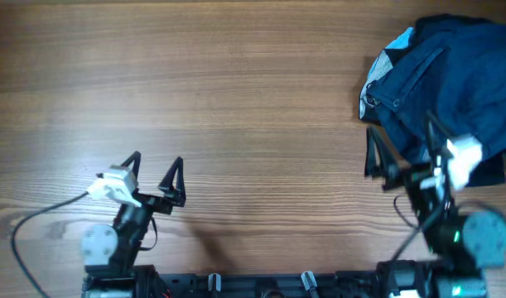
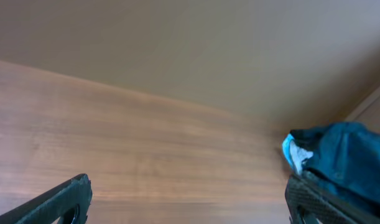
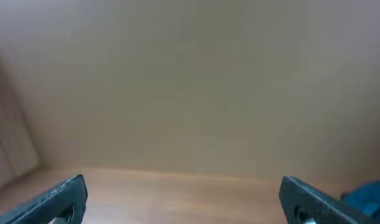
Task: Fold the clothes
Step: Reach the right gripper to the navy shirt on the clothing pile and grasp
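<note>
The left arm sits low by the table's near edge, left of its middle, its forearm reaching toward the table's far side. The left gripper hangs over bare wood with its two dark fingers spread wide and nothing between them. Its wrist view shows the same: the left gripper gapes over plain tabletop. The right arm stands by the table's near edge at the right end, also angled toward the far side. The right gripper is released too, its jaws fully parted and holding nothing. One finger lies over bare table and the other overlaps the near fringe of the cloth; neither touches it. In its wrist view the right gripper frames empty table. The clothes lie in a crumpled navy heap at the table's far right corner, running off the right edge of the overhead view, so no clear long axis can be read. A stitched seam crosses the heap diagonally, from far right toward near left. Pale lining shows at the side facing the table's middle. The heap appears as the clothes at the right of the left wrist view, and as a blue sliver of the clothes in the right wrist view.
</note>
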You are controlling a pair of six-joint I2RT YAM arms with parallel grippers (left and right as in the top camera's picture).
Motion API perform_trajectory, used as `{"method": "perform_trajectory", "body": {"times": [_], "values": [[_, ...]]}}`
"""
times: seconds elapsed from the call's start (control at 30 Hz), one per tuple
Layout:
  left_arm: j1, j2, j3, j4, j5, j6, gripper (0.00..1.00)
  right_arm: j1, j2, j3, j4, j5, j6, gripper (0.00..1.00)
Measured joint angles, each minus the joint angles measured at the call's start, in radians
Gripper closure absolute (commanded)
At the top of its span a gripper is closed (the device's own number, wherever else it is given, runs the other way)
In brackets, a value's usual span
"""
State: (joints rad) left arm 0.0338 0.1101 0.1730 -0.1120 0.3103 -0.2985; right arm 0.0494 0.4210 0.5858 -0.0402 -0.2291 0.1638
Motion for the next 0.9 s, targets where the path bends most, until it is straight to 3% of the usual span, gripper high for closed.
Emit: {"method": "perform_trajectory", "body": {"times": [0.1,0.27,0.43,0.57,0.7,0.9], "values": [[0.000,0.100,0.128,-0.055,0.004,-0.008,0.00,0.000,0.254,0.249,-0.173,-0.015,-0.012,0.00],[0.000,0.440,0.384,-0.270,0.006,-0.015,0.00,0.000,0.660,0.775,-0.542,-0.028,-0.058,0.00],[0.000,0.742,0.529,-0.413,0.014,-0.016,0.00,-0.001,1.001,1.248,-0.995,-0.016,-0.219,0.00],[0.000,0.925,0.536,-0.432,0.032,-0.015,0.00,-0.001,1.117,1.279,-1.088,0.017,-0.313,0.00],[0.000,1.008,0.536,-0.433,0.037,-0.016,0.00,-0.005,1.209,1.279,-1.113,0.045,-0.313,0.00],[0.000,1.044,0.536,-0.435,0.040,-0.016,0.00,-0.156,1.408,1.279,-1.113,0.156,-0.041,0.01]]}}
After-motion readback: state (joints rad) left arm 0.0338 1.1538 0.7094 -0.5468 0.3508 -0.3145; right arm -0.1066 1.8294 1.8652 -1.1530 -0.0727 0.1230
